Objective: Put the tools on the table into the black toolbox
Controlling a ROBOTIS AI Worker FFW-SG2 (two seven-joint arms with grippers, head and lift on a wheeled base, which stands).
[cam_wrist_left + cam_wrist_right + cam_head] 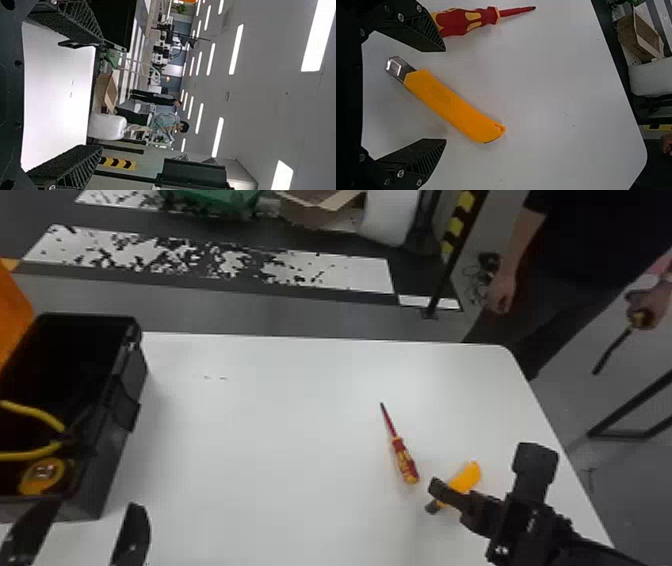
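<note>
My right gripper is over the yellow utility knife at the table's right side. In the right wrist view the knife lies slantwise, its metal end between the open fingers of my right gripper. A red and yellow screwdriver lies left of the knife; its handle is beside one finger. The black toolbox stands open at the left, holding yellow-handled pliers and a tape measure. My left gripper is open at the toolbox's near side, also seen open as the left gripper.
The white table ends at a far edge and a rounded far right corner. Beyond it a person at the right holds a tool. An orange panel rises at the toolbox's left.
</note>
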